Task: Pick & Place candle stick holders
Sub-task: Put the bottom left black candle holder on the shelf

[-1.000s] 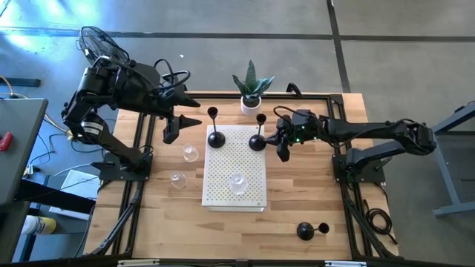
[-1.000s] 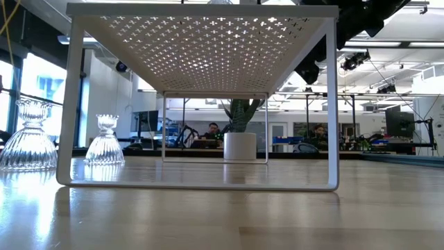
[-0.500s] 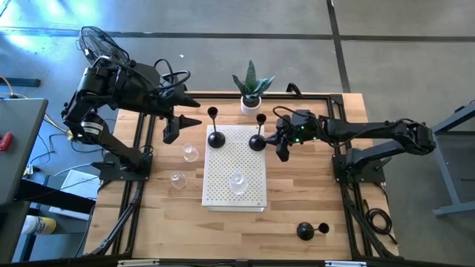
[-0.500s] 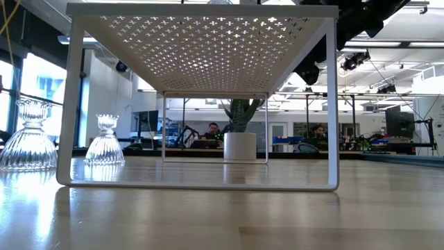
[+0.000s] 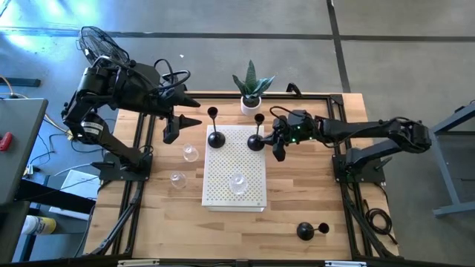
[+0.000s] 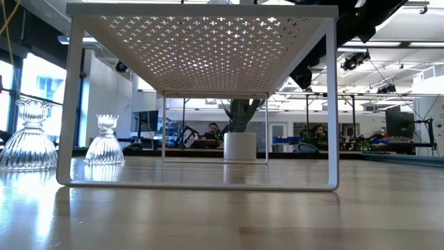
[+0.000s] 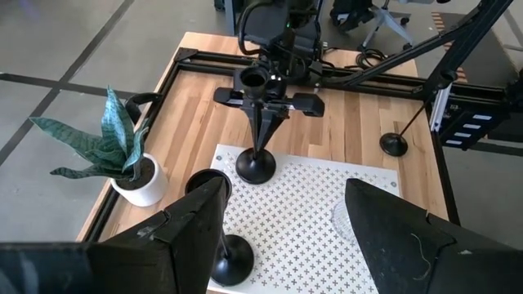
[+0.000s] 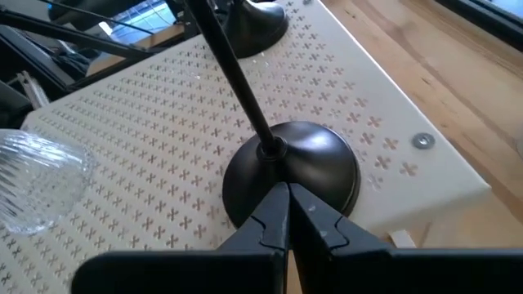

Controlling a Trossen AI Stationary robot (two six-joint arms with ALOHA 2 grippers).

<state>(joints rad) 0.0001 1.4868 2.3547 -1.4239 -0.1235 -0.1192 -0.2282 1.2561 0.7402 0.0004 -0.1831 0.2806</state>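
- While its fingers press together, the right hand [image 8: 288, 214] sits just before a black domed candle holder [image 8: 292, 171] on the perforated white shelf [image 5: 245, 159].
- Left hand [image 7: 282, 224]: fingers apart, upper left, above the wooden tabletop [image 5: 297, 200].

We see a white perforated metal stand [image 5: 234, 169] at the middle of the wooden worktop [image 5: 297, 193]. On its far part stand two black domed-base candle stick holders, one to the left [image 5: 215, 138] and one to the right [image 5: 256, 141], with a small clear glass holder [image 5: 237, 180] nearer the front. Two more clear glass holders [image 5: 191, 153] [image 5: 177, 179] sit on the worktop left of the stand. A third black holder [image 5: 306, 231] stands upright near the front right. Behind the stand is a green plant in a white pot [image 5: 251, 93]. The right end effector [image 5: 275, 142] is just beside the right black holder; the left end effector [image 5: 182, 111] hangs over the far left.
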